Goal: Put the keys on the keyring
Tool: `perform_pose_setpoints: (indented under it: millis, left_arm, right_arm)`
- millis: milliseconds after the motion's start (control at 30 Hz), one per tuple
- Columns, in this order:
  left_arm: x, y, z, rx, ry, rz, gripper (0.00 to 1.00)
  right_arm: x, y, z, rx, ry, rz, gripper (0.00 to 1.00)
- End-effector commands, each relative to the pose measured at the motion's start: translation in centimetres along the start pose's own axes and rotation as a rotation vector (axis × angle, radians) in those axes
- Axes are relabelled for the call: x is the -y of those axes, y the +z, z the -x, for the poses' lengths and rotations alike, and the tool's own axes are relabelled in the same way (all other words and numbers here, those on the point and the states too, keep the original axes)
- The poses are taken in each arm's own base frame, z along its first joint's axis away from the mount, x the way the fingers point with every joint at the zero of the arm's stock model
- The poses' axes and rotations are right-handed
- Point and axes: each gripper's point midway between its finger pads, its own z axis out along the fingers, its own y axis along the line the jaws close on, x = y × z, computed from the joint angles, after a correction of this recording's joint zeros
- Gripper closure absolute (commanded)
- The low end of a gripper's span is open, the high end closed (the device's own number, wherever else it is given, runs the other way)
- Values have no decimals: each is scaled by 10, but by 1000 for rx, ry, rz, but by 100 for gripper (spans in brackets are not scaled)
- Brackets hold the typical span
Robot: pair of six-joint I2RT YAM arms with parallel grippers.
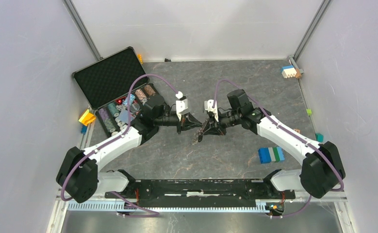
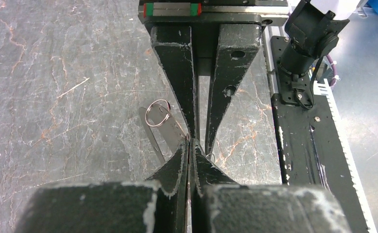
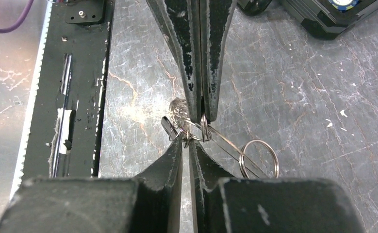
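Keyring (image 2: 154, 138): flat grey strip-like loop at the middle of the desk (image 1: 235, 87); its lower end lies where the two claws meet tip to tip.
Split ring (image 2: 147, 115): small, round, silver wire; overlaps the keyring's upper end.
Wire loops (image 3: 179, 108): tangle of thin silver coils right at the claw tips.
Dark tab (image 3: 170, 127): juts from the loops; too small to say what it is.
Left claw (image 2: 191, 145): fingers pressed together, clamped on the keyring's lower end.
Right claw (image 3: 187, 145): fingers drawn to a thin slit, tips in the wire loops; what they pinch cannot be told.
Black case (image 1: 110, 77): open, at the far-left corner, with stacks of round chips (image 1: 108, 119) inside.
Blue-and-white block (image 1: 271, 154): near the right edge.
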Motion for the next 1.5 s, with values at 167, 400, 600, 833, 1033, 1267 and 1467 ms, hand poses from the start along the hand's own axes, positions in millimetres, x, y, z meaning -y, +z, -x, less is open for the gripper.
perform_pose_setpoints:
  millis: [167,400,600,833,1033,1267,1467]
  left_arm:
    - [12,-3,11,45,46,-75,98]
    - [19,-3,12,59,46,-119,98]
    - [20,-2,14,76,38,-122,98]
    - [21,0,17,106,17,-133,98]
    - [23,-1,19,117,11,-140,98]
    - [22,-2,16,120,8,-140,98]
    - [21,-1,5,100,21,-145,98]
  right_arm:
    - [6,-26,37,43,-148,-73,75]
    - [-5,-22,42,93,-149,-5,69]
    - [-9,-17,39,112,-126,34,69]
    - [-8,-13,38,130,-116,34,73]
    - [-7,-11,31,122,-108,34,83]
    - [-7,-13,35,129,-124,25,94]
    - [-4,-20,40,122,-160,-24,100]
